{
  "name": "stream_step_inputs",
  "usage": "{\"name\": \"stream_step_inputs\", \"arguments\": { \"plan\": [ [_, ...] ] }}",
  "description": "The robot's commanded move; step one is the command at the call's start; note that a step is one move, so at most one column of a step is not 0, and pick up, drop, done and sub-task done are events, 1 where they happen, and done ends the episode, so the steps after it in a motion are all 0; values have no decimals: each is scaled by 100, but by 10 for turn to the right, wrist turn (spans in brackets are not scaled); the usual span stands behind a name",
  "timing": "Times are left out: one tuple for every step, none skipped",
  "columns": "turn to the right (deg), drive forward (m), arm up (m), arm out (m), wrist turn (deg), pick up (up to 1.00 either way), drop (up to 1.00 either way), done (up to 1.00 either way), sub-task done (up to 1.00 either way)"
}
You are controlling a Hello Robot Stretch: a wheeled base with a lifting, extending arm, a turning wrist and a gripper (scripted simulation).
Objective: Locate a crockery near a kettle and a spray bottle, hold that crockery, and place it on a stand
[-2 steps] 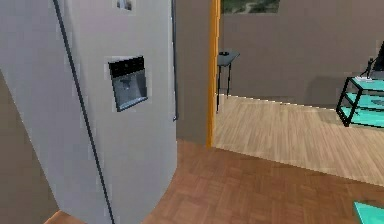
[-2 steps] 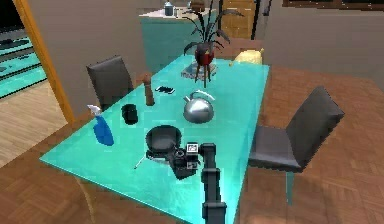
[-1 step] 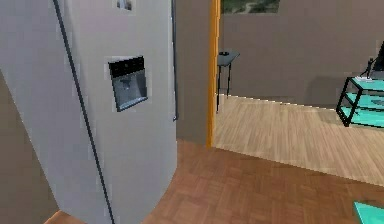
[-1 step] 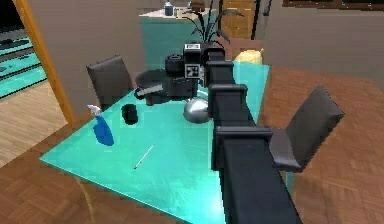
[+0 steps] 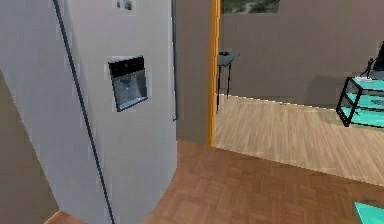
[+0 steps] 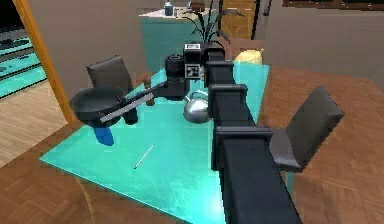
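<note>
A dark round bowl (image 6: 92, 103) hangs at the finger end of my gripper (image 6: 124, 103), raised over the near-left part of the teal glass table (image 6: 180, 160); the gripper holds it. Under the bowl stands a small blue thing (image 6: 105, 137), perhaps the spray bottle. A silver kettle (image 6: 197, 107) sits on the table just left of the arm (image 6: 240, 140). In the forward view, a teal glass stand (image 5: 362, 100) is at the right edge, in the room beyond the doorway.
Dark chairs (image 6: 110, 72) (image 6: 305, 125) flank the table, and a thin utensil (image 6: 145, 156) lies on it. A plant (image 6: 205, 25) and teal counter (image 6: 160, 40) stand behind. A grey fridge (image 5: 100, 110) is close ahead, beside an orange door frame (image 5: 213, 70) and small table (image 5: 228, 60).
</note>
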Motion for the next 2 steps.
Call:
{"name": "stream_step_inputs", "arguments": {
  "plan": [
    [0, 0, 0, 0, -450, 0, 0, 0, 0],
    [0, 0, 0, 0, -120, 0, 0, 0, 0]
  ]
}}
